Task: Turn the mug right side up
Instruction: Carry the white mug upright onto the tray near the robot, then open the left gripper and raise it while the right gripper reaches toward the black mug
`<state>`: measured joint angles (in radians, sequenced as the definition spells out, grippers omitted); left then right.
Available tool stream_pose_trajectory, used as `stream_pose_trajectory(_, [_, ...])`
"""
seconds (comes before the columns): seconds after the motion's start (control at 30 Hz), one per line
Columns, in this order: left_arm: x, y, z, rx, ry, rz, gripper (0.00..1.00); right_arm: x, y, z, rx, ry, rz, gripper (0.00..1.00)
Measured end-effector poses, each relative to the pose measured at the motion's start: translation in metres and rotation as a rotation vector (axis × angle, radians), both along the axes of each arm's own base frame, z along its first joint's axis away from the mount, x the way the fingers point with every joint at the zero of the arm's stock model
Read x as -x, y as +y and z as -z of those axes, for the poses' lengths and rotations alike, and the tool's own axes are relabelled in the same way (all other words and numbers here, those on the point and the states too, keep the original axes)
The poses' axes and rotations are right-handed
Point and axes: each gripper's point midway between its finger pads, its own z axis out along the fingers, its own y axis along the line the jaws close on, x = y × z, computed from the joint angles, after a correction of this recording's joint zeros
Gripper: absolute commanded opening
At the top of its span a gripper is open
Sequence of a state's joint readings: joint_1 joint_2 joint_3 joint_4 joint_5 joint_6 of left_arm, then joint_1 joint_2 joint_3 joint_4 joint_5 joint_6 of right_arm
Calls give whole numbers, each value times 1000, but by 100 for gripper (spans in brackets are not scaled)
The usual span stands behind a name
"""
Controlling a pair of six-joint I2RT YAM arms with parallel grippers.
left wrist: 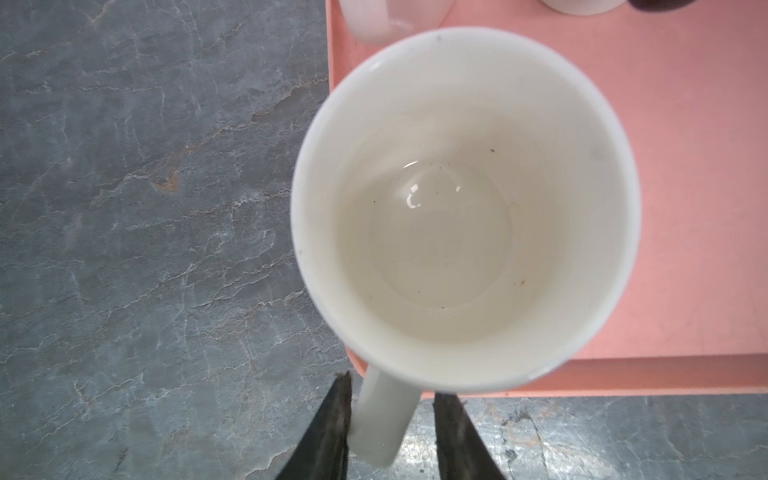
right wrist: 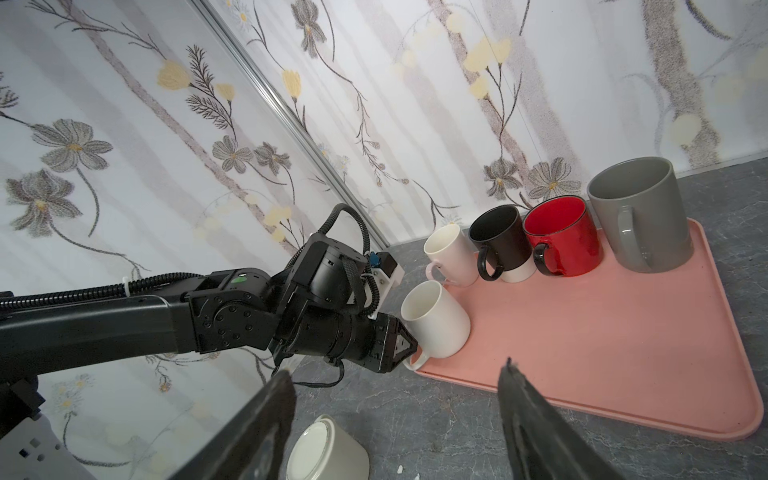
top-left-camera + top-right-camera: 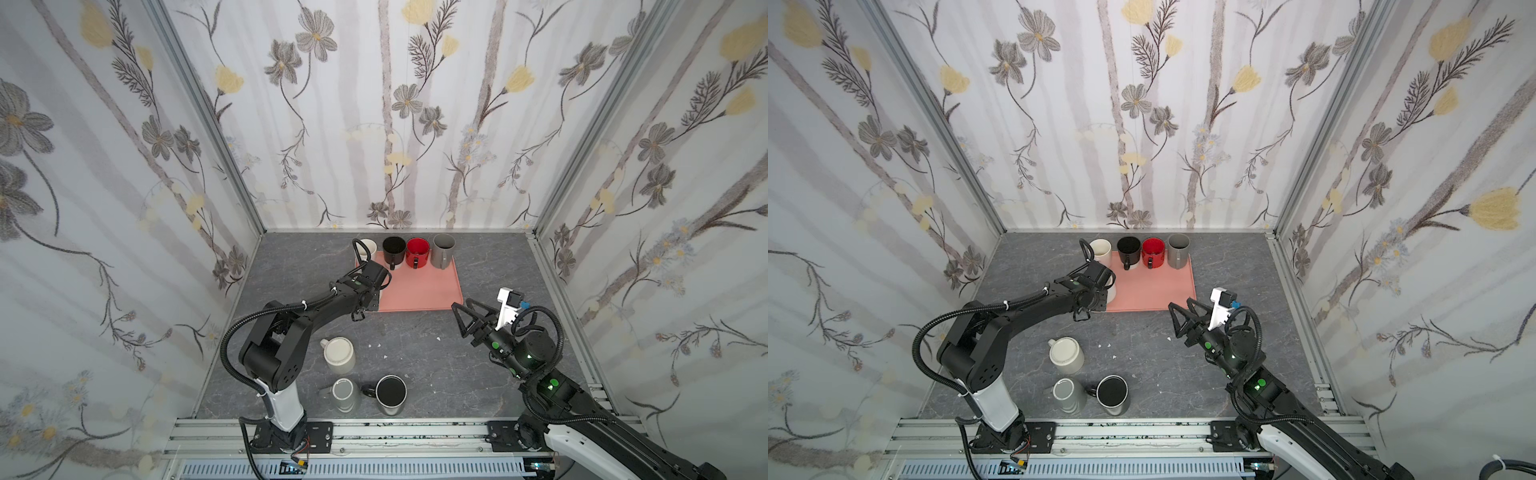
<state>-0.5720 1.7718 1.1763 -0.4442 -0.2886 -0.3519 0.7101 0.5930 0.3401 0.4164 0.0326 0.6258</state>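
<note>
A white mug point(image 1: 461, 216) stands upright, mouth up, on the front left corner of the pink tray point(image 1: 685, 208). Its handle sticks out over the tray's edge. My left gripper point(image 1: 395, 386) straddles that handle: one finger touches its side and the other stands off with a gap, so the jaws are open. The right wrist view shows the same mug point(image 2: 436, 320) with the left gripper point(image 2: 409, 349) at its handle. In both top views the left wrist covers most of the mug point(image 3: 1111, 291). My right gripper point(image 3: 461, 305) hovers open and empty over the table, right of the tray.
At the tray's point(image 3: 432, 291) back stand a pale mug point(image 3: 368, 248), a black mug point(image 3: 394, 249), a red mug point(image 3: 417, 251) and a grey mug point(image 3: 443, 249), all upright. On the table in front are a cream mug point(image 3: 338, 354), base up, a grey mug point(image 3: 345, 392) and a dark-topped mug point(image 3: 390, 395).
</note>
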Motion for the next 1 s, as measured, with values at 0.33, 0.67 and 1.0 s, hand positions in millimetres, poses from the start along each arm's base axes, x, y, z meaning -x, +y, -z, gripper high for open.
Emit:
stream_pose_trajectory(0.33, [3, -14, -78, 239, -181, -3, 60, 2, 24, 23, 97, 39, -103, 81])
stream_pose_trajectory(0.67, [43, -10, -159, 548, -389, 17, 100, 71, 107, 72, 380, 74, -411, 100])
stream_pose_trajectory(1.0, [75, 8, -175, 683, -499, -1, 100, 150, 141, 126, 716, 65, -509, 100])
